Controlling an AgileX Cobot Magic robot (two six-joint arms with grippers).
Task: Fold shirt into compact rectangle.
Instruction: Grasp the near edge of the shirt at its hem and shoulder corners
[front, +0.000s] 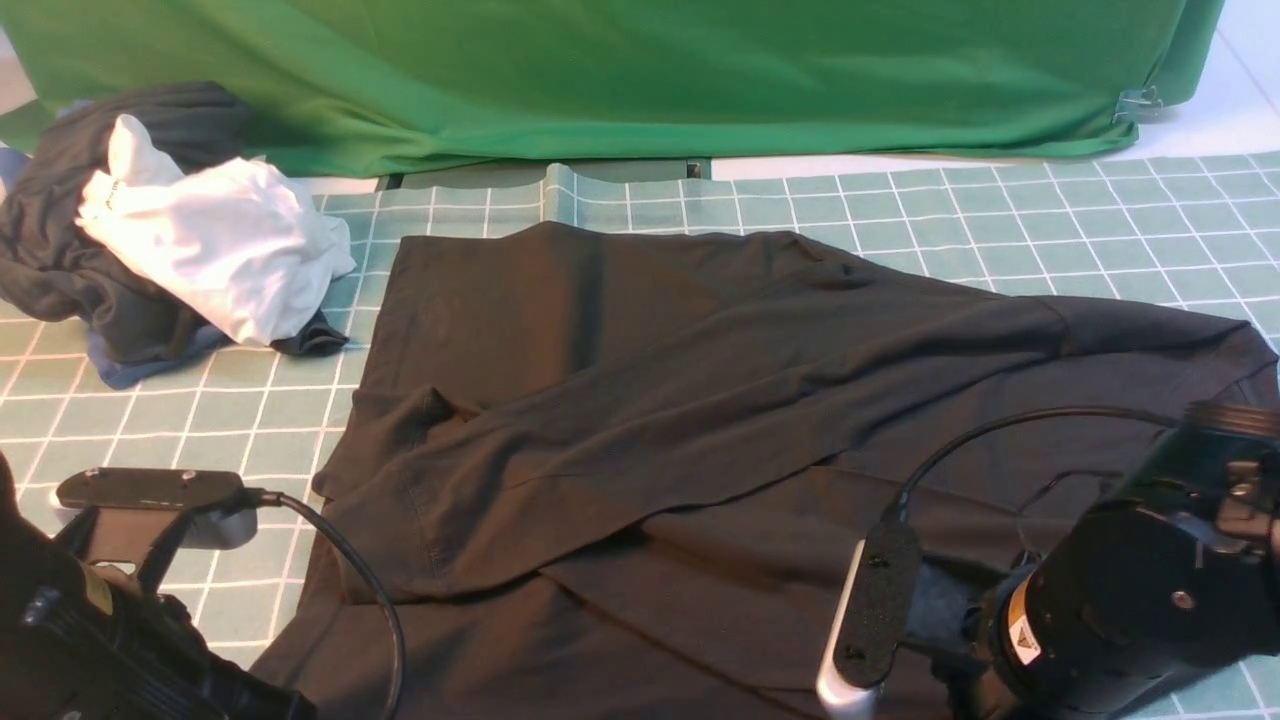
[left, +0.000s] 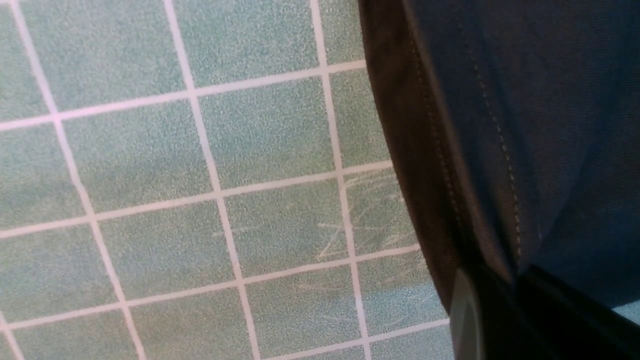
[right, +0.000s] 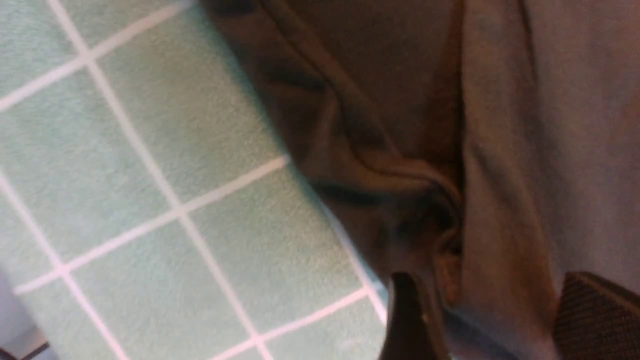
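Note:
The black shirt (front: 700, 400) lies spread on the green grid mat (front: 1000, 210), with one side folded over its middle in a slanted flap. My left arm (front: 90, 630) is at the near left by the shirt's edge. In the left wrist view the stitched hem of the shirt (left: 525, 125) runs into my left gripper (left: 505, 300), which is shut on it. My right arm (front: 1130, 590) hangs over the shirt's near right part. The right gripper (right: 487, 285) is open, its fingers apart with a bunched fold of the shirt (right: 400, 100) lying between them.
A crumpled white garment (front: 220, 240) sits on a dark grey and blue clothes bundle (front: 60, 250) at the back left of the mat. A green cloth (front: 640, 70) hangs along the far side. Bare mat shows left of the shirt (left: 150, 175).

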